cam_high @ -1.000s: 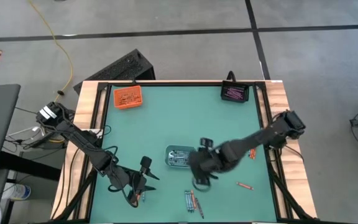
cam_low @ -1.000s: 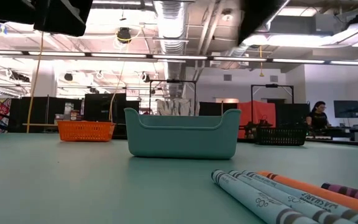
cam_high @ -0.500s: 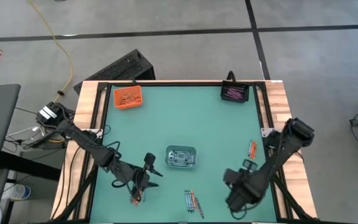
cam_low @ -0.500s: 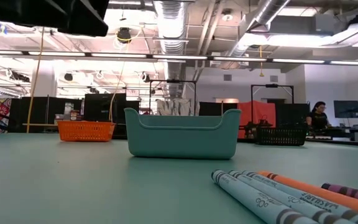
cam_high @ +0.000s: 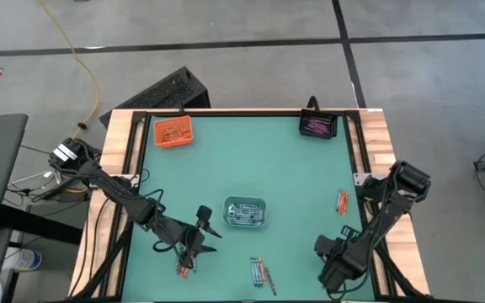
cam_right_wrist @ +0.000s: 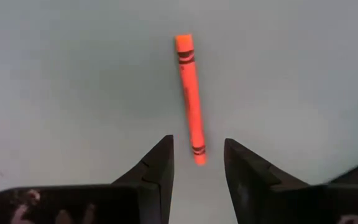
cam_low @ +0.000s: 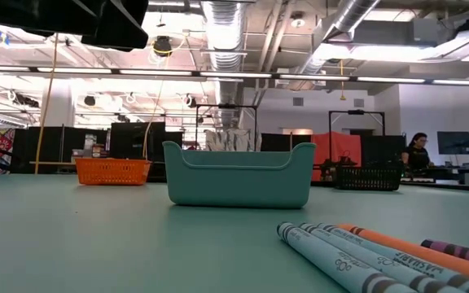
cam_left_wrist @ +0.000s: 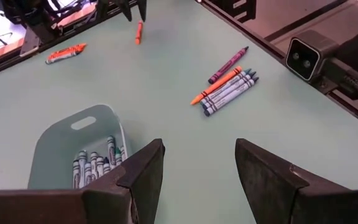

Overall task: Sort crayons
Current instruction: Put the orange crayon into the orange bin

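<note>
Swung from the tray, right fingers (cam_right_wrist: 196, 163) narrowly straddle a slim orange crayon (cam_right_wrist: 190, 96); left fingers (cam_left_wrist: 197, 168) spread.

Matt green tabletop (cam_high: 226, 168) edged with wood, smooth plastic tray (cam_low: 238, 173), paper-wrapped crayons (cam_low: 365, 256).

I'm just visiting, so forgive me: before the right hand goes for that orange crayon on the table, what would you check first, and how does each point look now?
1. Right hand lined up over the lone orange crayon: ok, the crayon's tip lies between the fingers.
2. Fingers apart enough to straddle it: ok.
3. Crayon lying free on the table, nothing touching it: ok.
4. Crayon already gripped: not ok, not yet held.
5. Orange tray reachable at the far left corner: cannot tell.
6. Left hand out of the way: ok, it hangs open on the table's other side.
</note>
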Robot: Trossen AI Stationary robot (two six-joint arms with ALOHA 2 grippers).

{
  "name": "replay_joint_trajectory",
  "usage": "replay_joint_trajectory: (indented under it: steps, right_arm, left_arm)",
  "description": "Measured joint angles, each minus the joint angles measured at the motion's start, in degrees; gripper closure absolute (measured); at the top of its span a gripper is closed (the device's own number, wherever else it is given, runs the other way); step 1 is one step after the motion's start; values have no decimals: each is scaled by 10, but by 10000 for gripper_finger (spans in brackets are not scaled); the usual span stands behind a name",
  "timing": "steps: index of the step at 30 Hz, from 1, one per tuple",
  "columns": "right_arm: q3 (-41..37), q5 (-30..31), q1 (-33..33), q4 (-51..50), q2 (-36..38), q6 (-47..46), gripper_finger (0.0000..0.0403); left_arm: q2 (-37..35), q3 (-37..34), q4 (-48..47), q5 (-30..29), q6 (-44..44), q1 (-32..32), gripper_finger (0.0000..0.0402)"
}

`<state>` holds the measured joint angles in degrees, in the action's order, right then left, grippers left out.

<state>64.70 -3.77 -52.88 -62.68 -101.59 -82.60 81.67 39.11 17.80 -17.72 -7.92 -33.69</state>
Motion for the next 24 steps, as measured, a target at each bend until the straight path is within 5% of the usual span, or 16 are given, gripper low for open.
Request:
replay_joint_trajectory:
  steps: [13,24]
  right_arm:
    - [-126,1,-4,128,75,-46,271]
    - [-135,5,-2,168,70,-58,274]
  left_arm:
    - [0,0,-3,0,1,0,214]
    - [0,0,-5,1,-3,1,214]
